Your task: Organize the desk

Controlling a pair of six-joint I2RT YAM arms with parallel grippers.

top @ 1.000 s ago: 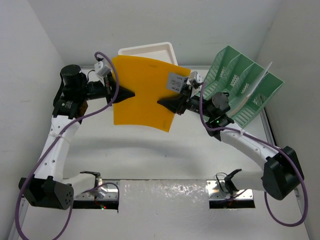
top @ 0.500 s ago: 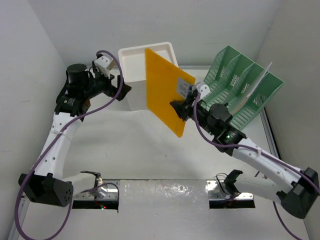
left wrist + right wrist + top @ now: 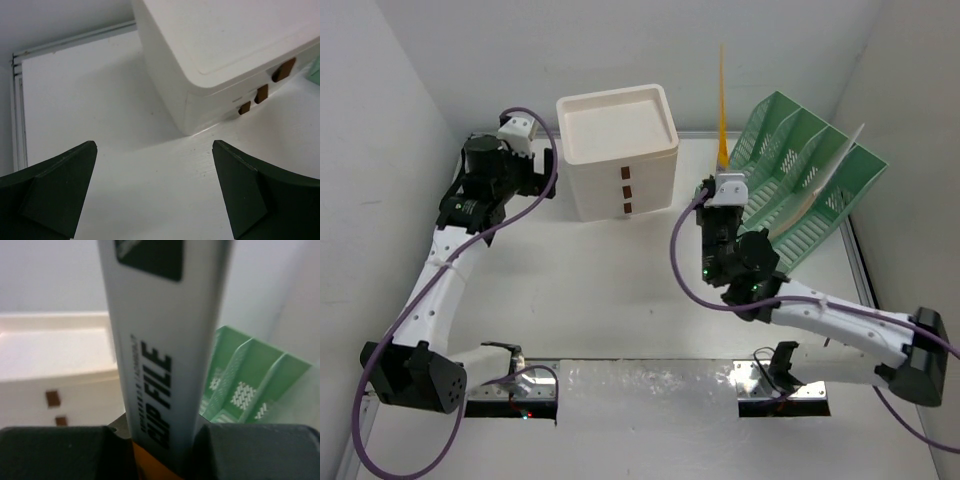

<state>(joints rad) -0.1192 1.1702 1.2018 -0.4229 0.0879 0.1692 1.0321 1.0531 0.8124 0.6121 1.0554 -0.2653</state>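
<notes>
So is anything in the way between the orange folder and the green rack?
Nothing I can see. The right gripper holds the orange folder upright, close beside the green rack, with only open air between them. The white drawer box sits off on the folder's other side.

Clip file (image 3: 165, 365): upper end cut off, small print blurred. Drawer box (image 3: 225, 60) and desk (image 3: 100, 110): cropped by frame edges.

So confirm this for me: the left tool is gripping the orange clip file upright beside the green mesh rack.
Wrong arm. The right tool is gripping the orange clip file upright beside the green mesh rack; the right wrist view shows it clamped there. The left tool is open and empty.
</notes>
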